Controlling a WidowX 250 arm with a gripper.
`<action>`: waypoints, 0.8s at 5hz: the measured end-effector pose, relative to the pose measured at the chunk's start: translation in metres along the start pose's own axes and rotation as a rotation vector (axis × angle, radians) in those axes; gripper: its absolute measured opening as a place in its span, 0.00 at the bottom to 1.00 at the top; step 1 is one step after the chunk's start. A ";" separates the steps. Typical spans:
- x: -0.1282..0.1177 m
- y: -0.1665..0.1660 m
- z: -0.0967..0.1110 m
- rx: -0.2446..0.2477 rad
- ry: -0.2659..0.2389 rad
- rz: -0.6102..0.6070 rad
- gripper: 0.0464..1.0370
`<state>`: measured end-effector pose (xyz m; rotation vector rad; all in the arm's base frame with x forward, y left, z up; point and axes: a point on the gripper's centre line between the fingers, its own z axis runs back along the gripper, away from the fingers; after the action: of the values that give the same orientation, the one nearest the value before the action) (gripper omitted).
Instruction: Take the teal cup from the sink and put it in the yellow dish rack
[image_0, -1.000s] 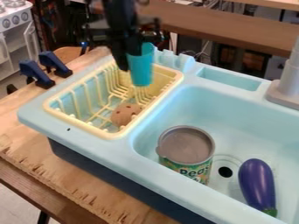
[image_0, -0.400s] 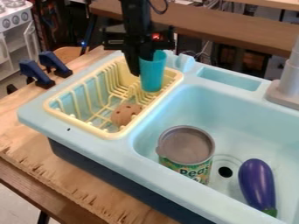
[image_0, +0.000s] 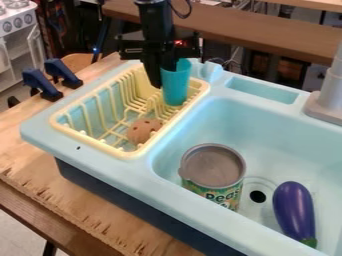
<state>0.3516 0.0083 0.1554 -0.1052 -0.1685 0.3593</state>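
My gripper (image_0: 162, 73) points down over the back right part of the yellow dish rack (image_0: 131, 156), shut on a teal cup (image_0: 176, 86). One finger lies along the cup's left side; the other is at its rim, partly hidden. The cup stands roughly upright, its lower end among the rack's prongs; whether it rests on the rack's floor I cannot tell. A brown speckled round object (image_0: 143, 131) lies in the rack, nearer the camera than the cup.
The light blue sink (image_0: 267, 131) holds a can (image_0: 214, 172) and a purple eggplant (image_0: 294, 210). A grey faucet (image_0: 328, 97) rises at the right edge. Dark blue clamps (image_0: 41, 82) grip the wooden table (image_0: 73, 202) at the left.
My gripper and the cup have moved together to the right and slightly down into the rack's back right corner. They have hardly shifted since the later of the two earlier frames.
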 end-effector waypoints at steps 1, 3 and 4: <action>0.000 0.001 -0.015 -0.015 -0.006 -0.024 0.10; -0.004 0.006 -0.023 -0.042 0.008 -0.014 0.14; -0.003 0.005 -0.022 -0.086 0.013 -0.006 0.38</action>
<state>0.3509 0.0106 0.1328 -0.1915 -0.1713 0.3453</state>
